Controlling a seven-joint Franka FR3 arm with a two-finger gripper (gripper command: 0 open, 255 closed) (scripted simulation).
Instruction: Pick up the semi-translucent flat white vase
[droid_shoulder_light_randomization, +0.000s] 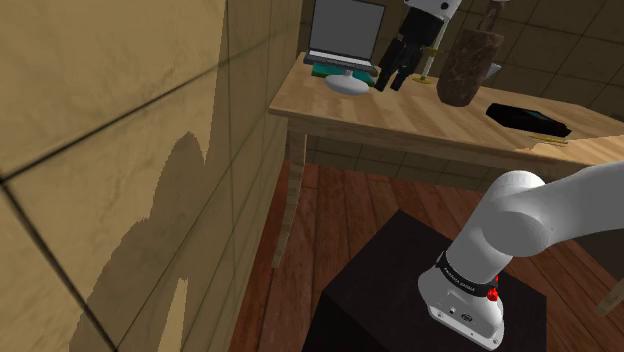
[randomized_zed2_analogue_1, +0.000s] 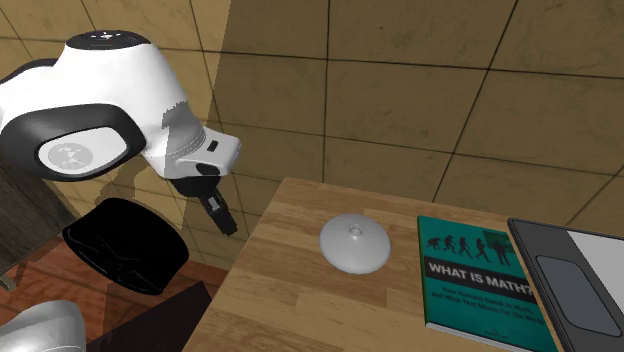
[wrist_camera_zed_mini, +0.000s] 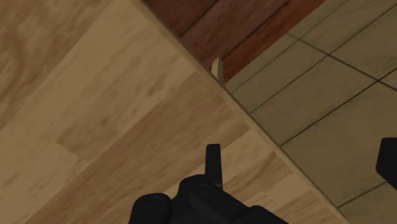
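Observation:
The flat white vase is a low dome with a small knob, lying on the wooden table in front of the laptop. In the second exterior view the vase lies left of a green book. My black gripper hangs just right of the vase in the shoulder view, apart from it. Seen from the second exterior view, the gripper is at the table's left edge. In the wrist view the gripper is open, with nothing between its fingers, and the table's edge runs between them.
A laptop stands at the table's back. A green book titled "What is math?" lies beside the vase. A brown mottled vessel and a flat black object sit further right in the shoulder view. A tiled wall borders the left.

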